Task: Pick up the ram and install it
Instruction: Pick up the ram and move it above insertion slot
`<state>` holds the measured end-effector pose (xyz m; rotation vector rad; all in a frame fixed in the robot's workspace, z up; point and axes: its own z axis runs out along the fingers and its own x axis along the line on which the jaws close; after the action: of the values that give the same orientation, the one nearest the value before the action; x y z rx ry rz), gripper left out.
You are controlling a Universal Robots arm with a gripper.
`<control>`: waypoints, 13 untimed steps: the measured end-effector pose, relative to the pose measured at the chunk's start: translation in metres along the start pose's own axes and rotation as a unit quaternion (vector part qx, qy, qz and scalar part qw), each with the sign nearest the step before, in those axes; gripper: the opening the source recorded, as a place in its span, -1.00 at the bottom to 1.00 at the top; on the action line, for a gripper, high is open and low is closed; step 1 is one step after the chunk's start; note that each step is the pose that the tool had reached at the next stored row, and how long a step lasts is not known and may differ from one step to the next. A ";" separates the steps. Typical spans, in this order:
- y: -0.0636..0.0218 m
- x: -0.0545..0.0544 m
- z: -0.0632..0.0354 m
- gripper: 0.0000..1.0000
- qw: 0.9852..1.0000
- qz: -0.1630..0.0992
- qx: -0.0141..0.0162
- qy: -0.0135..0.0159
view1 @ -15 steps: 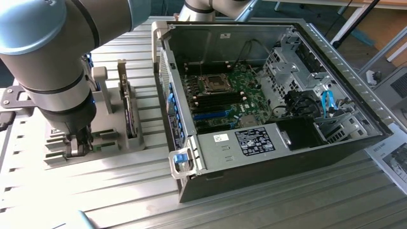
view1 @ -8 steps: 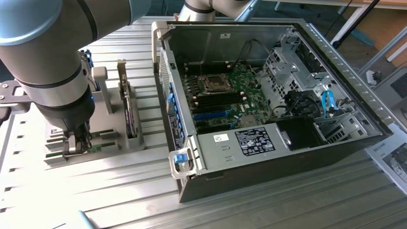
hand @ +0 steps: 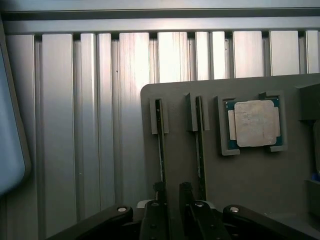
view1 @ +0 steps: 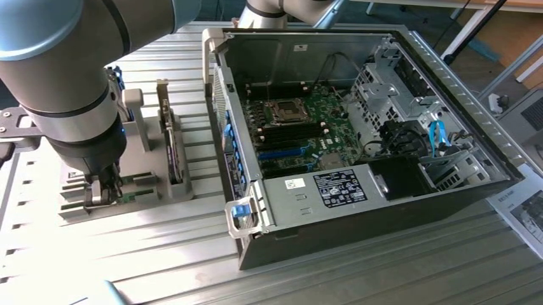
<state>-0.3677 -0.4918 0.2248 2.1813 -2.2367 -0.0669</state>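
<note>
gripper [hand: 172, 190] hanging over gray holder [hand: 250, 200] | fingers [hand: 159, 200] standing spread, pinching nothing | ram [hand: 161, 145] sitting edge-up in its slot, close by one finger

No text, brand or number can be read. A black label [view1: 339, 189] with white print lies on the power supply cover [view1: 398, 178]. Two white stickers [view1: 294, 183] [view1: 299, 47] sit on the computer case [view1: 357, 235]. A printed sheet [view1: 522, 213] lies at the exterior view's right. All are illegible.

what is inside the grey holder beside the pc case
The grey holder holds a ram stick on edge, a second stick in the next slot and a square silver processor. The tool covers both sticks' near ends.
</note>
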 end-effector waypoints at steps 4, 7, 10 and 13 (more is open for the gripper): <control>0.0000 0.000 0.0000 -0.50 1.000 -0.001 0.000 0.000; -0.0001 0.000 0.0001 -0.50 1.000 -0.006 0.000 0.000; -0.0001 0.000 0.0000 -0.50 1.000 -0.016 0.000 0.001; -0.0002 0.000 0.0000 -0.50 1.000 -0.029 -0.001 0.001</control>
<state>-0.3675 -0.4918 0.2248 2.2438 -2.1724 -0.0661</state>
